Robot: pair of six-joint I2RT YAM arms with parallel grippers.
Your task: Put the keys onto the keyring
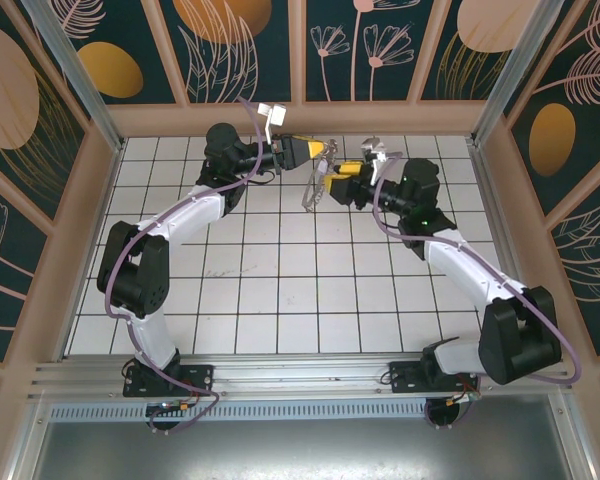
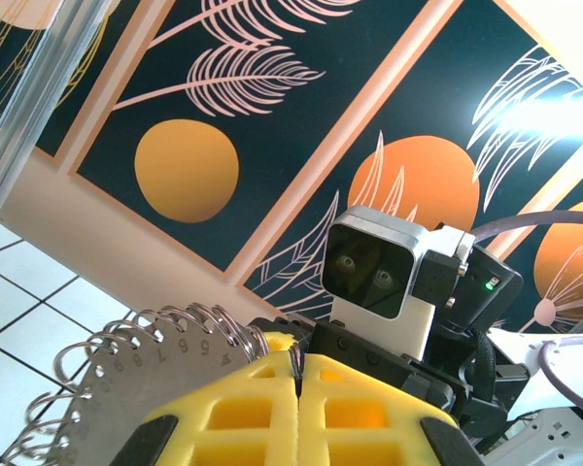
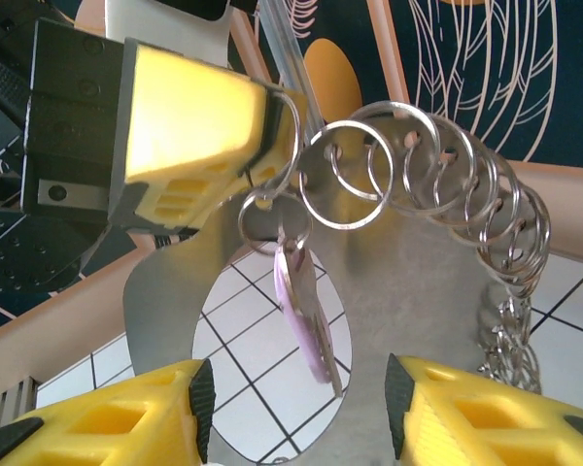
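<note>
Right gripper (image 3: pixel 296 417): yellow fingers parted about halfway, gripping nothing.

Just above that gap hangs the key (image 3: pixel 306 311). It has a pale lilac head, is seen edge-on, and dangles free from a small ring. It touches neither finger.

Behind it is the big oval cut-out of the keyring (image 3: pixel 418 282), a flat grey metal plate held upright, clear of the table. Its curved edge is strung with many split rings (image 3: pixel 510 248). The left wrist view shows stamped numbers along that edge.

The key's small ring sits at the end of the row. Cannot tell whether it threads the plate or a neighbouring ring.

Right beside it, the left gripper (image 2: pixel 296 388) is clamped tight on the plate's rim and carries it.

Below is a white tiled table (image 1: pixel 280 290). Both grippers meet over its far middle, near the back wall (image 1: pixel 230 40), which is painted with leaves and orange discs.
</note>
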